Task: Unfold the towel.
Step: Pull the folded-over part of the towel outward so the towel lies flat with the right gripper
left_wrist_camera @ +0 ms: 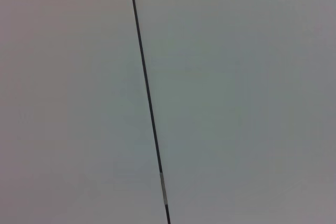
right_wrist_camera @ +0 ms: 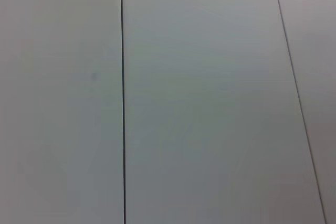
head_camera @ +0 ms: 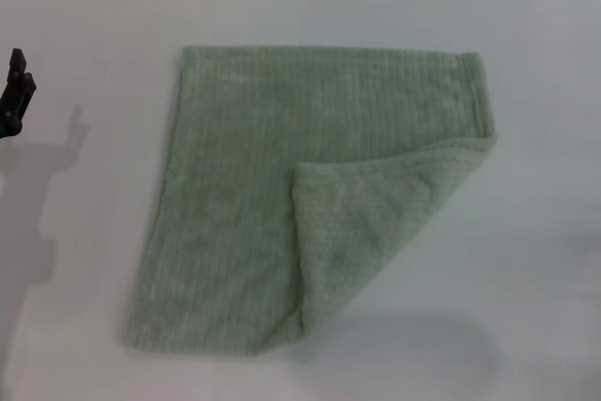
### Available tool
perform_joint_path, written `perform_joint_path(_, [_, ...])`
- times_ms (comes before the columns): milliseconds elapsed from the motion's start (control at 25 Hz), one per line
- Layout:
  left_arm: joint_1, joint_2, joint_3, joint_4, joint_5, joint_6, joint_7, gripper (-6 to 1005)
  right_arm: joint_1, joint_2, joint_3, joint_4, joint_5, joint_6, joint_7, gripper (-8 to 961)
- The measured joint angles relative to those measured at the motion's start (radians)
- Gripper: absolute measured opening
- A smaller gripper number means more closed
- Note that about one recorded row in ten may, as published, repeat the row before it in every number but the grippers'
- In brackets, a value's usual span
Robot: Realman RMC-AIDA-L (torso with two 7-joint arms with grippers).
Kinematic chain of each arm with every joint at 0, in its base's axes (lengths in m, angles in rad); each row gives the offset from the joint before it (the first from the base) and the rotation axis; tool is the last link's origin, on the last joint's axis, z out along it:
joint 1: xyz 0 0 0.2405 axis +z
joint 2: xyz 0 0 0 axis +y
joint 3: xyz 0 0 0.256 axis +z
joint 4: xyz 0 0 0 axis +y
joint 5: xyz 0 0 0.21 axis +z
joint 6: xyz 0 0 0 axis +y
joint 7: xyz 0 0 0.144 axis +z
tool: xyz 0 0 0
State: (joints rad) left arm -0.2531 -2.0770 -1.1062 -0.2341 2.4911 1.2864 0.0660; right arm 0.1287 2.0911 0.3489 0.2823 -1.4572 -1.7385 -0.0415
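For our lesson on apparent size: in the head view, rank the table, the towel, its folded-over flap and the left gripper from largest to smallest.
1. table
2. towel
3. folded-over flap
4. left gripper, only partly in frame at the left edge, so its rank is unsure.

Towel: soft terry cloth, ribbed, matt, folded-over corner showing a fluffier looped face. Desk: smooth white, slight sheen. Left hand: black, hard, matt, probably plastic.

Head overhead — wrists facing panels
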Motion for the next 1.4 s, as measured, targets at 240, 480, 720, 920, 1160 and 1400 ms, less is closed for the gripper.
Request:
perform_joint_path(240, [0.0,0.0,0.002,-0.001,0.0,0.0,0.001,686,0.0,-0.001,-0.002,0.0,0.0,0.0,0.0,803])
perform_joint_path(480, [0.0,0.0,0.002,-0.001,0.0,0.0,0.0,683,0.001,-0.002,-0.002,-0.001,0.0,0.0,0.0,803])
perform_joint_path(720, [-0.008,0.011,0.067,-0.059,0.002,-0.012,0.016,680,0.015,-0.004,-0.004,0.0,0.0,0.0,0.0,803])
perform_joint_path(920, [-0.063,0.028,0.051,-0.177,0.028,-0.135,0.116,678,0.027,-0.005,-0.007,0.0,0.0,-0.001,0.0,803])
perform_joint_path(1160, [-0.068,0.097,0.008,-0.5,0.085,-0.519,0.126,675,0.026,-0.005,-0.007,0.001,0.003,-0.001,0.009,802])
perform_joint_path(1400, [-0.015,0.128,-0.105,-0.793,0.166,-0.911,0.088,673,0.029,-0.005,-0.007,-0.001,0.004,0.008,0.01,802])
